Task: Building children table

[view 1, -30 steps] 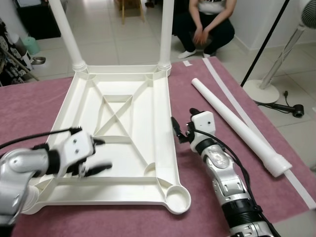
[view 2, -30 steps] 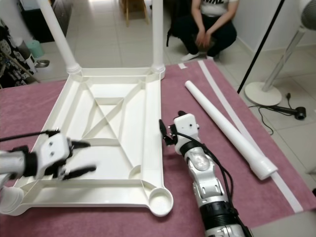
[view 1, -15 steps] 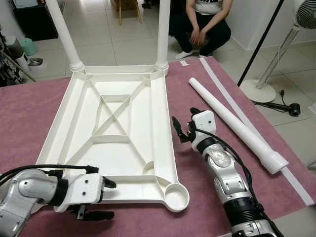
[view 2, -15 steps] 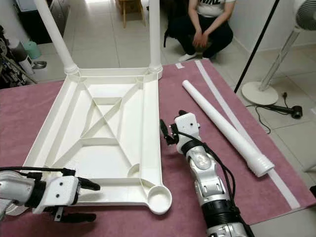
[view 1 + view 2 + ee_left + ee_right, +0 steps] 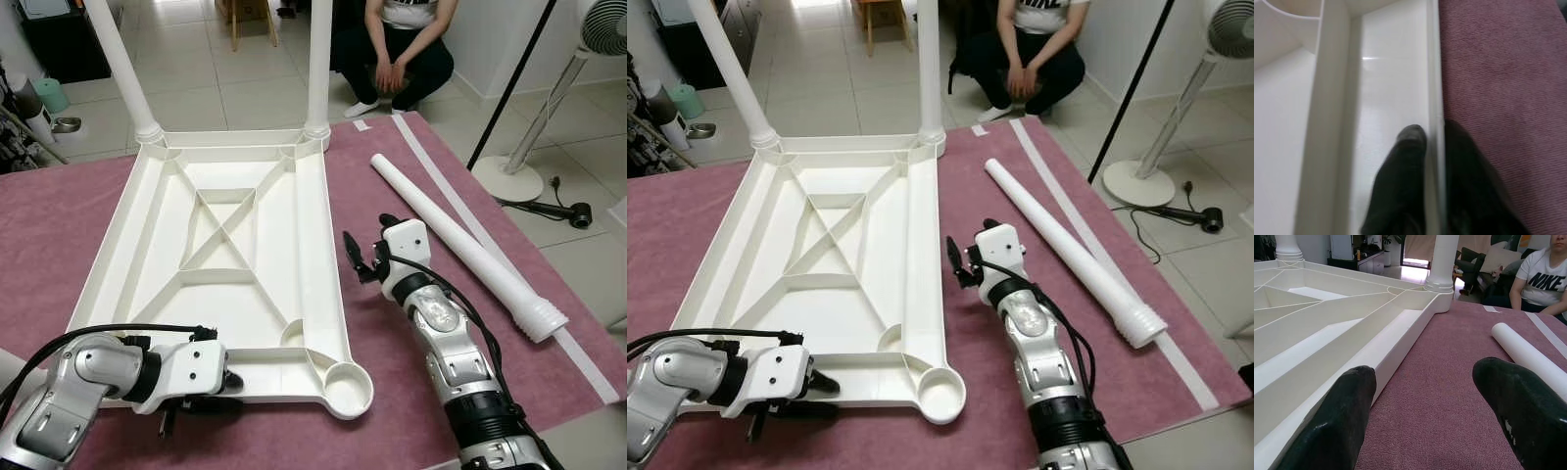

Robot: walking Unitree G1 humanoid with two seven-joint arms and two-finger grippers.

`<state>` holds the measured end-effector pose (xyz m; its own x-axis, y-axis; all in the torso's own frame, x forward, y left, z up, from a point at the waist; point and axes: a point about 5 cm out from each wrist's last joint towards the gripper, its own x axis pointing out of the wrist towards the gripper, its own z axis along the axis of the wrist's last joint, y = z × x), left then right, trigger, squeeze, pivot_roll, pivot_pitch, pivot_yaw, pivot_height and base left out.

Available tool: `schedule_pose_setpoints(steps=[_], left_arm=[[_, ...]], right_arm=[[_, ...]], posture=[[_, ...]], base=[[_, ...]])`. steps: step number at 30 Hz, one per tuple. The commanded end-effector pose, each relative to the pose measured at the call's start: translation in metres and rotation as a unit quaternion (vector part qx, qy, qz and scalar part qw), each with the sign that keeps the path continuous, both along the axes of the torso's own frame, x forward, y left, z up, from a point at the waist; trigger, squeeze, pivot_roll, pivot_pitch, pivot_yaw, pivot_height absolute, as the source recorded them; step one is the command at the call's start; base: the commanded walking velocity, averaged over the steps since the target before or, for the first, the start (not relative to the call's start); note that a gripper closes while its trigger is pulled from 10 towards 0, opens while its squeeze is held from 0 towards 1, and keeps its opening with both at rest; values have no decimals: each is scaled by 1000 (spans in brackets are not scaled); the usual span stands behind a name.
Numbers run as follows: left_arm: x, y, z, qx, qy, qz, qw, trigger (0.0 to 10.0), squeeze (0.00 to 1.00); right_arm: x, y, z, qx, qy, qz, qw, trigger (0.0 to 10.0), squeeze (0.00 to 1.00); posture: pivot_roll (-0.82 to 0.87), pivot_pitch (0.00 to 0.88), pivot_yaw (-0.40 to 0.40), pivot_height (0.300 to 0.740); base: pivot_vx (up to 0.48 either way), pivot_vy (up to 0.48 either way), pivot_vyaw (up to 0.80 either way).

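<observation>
Claws first: the left claw [image 5: 201,392], at lower left, pinches the near rim of the upturned tabletop [image 5: 230,255], likely to steady it. The right claw [image 5: 364,257], mid-frame, gapes empty beside the long rim. Three legs [image 5: 317,64] stand socketed; the near corner socket [image 5: 348,386] is empty; a loose leg [image 5: 460,245] lies right on the mat [image 5: 39,245].

Two black fingers [image 5: 1400,186] of the left gripper [image 5: 1434,147] rise from the bottom middle of the frame and straddle the thin white rim [image 5: 1434,83] of the overturned table, one finger inside the rim and one outside it. The table's white ribbed underside [image 5: 1386,88] takes up the left half. Maroon carpet [image 5: 1503,83] covers the right half.
</observation>
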<state>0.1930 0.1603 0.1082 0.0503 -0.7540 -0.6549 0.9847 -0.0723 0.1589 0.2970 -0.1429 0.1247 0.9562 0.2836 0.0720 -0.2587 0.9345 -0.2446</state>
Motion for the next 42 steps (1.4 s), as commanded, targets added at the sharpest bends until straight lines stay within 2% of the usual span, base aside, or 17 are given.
schedule_pose_setpoints(steps=[1, 8, 10, 11, 12, 13, 14, 19, 20, 25, 27, 28, 31, 34, 36, 38, 42], left_arm=[[13, 11, -2, 3, -61, 100, 993, 0, 0], [17, 18, -4, 6, -55, 147, 988, 0, 0], [28, 22, -2, 2, -68, 200, 977, 0, 0], [34, 24, 0, -4, -77, 228, 971, 4118, 0], [34, 24, 0, -4, -77, 228, 971, 4118, 0], [39, 26, 2, -14, -82, 252, 964, 10000, 0], [43, 28, 4, -22, -84, 273, 958, 10000, 0], [49, 31, 7, -28, -88, 299, 950, 10000, 0], [52, 35, 9, -23, -92, 316, 944, 10000, 0], [54, 45, 8, -1, -93, 345, 934, 10000, 0], [48, 48, 6, 13, -84, 324, 942, 10000, 0], [48, 48, 6, 13, -84, 324, 942, 10000, 0], [27, 52, 1, 30, -38, 267, 963, 10000, 0], [21, 56, -2, 40, -20, 269, 962, 10000, 0], [19, 60, -5, 49, -9, 287, 957, 10000, 0], [22, 65, -10, 54, -1, 331, 942, 10000, 0], [28, 60, -11, 30, 10, 370, 928, 10000, 0]], right_arm=[[0, 2, -1, 1, 1, 4, 1000, 10000, 0], [-1, 3, -1, 2, 2, 4, 1000, 10000, 0], [-2, 3, -1, 2, 3, 3, 1000, 10000, 0], [-2, 3, -2, 2, 3, 3, 1000, 10000, 0], [-2, 3, -2, 2, 3, 3, 1000, 10000, 0], [-2, 3, -2, 2, 3, 4, 1000, 10000, 0], [-2, 4, -2, 2, 4, 5, 1000, 10000, 0], [-2, 4, -3, 2, 4, 6, 1000, 10000, 0], [-2, 5, -3, 2, 4, 7, 1000, 10000, 0], [-2, 6, -3, 3, 4, 9, 1000, 10000, 0], [-2, 6, -3, 3, 4, 9, 1000, 10000, 0], [-2, 6, -3, 3, 4, 9, 1000, 10000, 0], [-2, 6, -3, 2, 4, 8, 1000, 10000, 0], [-2, 5, -3, 2, 4, 8, 1000, 10000, 0], [-2, 5, -3, 2, 4, 7, 1000, 10000, 0], [-2, 5, -4, 2, 5, 7, 1000, 10000, 0], [-2, 8, -4, -1, 4, 12, 1000, 10000, 0]], posture=[[60, 0, 64, 740], [60, 0, 67, 740], [58, 0, 68, 740], [59, 0, 67, 740], [59, 0, 67, 740], [60, 0, 66, 740], [64, 0, 63, 740], [64, 0, 63, 740], [64, 0, 63, 740], [69, 0, 63, 740], [69, 0, 63, 740], [69, 0, 63, 740], [68, 0, 64, 740], [68, 0, 64, 740], [68, 0, 64, 740], [74, 0, 67, 740], [75, 0, 64, 740]], base=[[0, 0, 0], [0, 0, 0], [0, 0, 0], [0, 0, 0], [0, 0, 0], [0, 0, 0], [0, 0, 0], [0, 0, 0], [0, 0, 0], [0, 0, 0], [0, 0, 0], [0, 0, 0], [0, 0, 0], [0, 0, 0], [0, 0, 0], [0, 0, 0], [0, 0, 0]])
